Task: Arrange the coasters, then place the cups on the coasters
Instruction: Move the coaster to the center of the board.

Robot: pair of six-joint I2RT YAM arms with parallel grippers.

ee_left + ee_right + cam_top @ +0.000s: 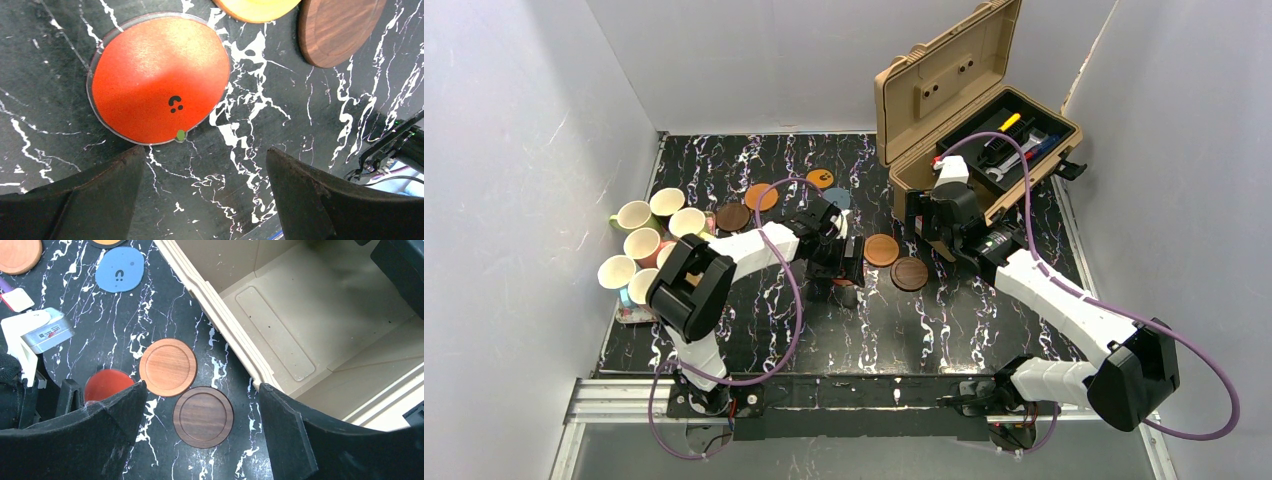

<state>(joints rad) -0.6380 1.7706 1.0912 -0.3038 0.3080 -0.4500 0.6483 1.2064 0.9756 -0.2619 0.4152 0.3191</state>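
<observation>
The left arm (pixel 724 250) goes up from its base, bends at a black elbow and reaches right, over the middle of the desk (pixel 754 340). Its wrist tips down, so the left tool (pixel 202 160) points at the desk. Its two black fingers are spread wide and hold nothing. The red coaster (pixel 157 80) lies flat just past the fingertips, nearer the left finger. It is round and a bit grainy. It has a thin clear rim, a small black mark and a green dot at its edge.

The right arm (pixel 1064 305) bends at a big black elbow on the right and stretches back toward the middle, beside the open tan case (pixel 300 315). The right tool (pixel 202 390) is spread wide too, with nothing in it. Below it lies the dark brown coaster (pixel 203 417), round smooth wood with a ring near its edge. The light brown coaster (pixel 168 367), the same shape, lies just beside it. The blue coaster (pixel 119 269) lies farther back.

The desk is black with white streaks, like stone. The cups (pixel 642 245) sit in a bunch at the left edge, shiny and cream inside, well apart from both tools.
</observation>
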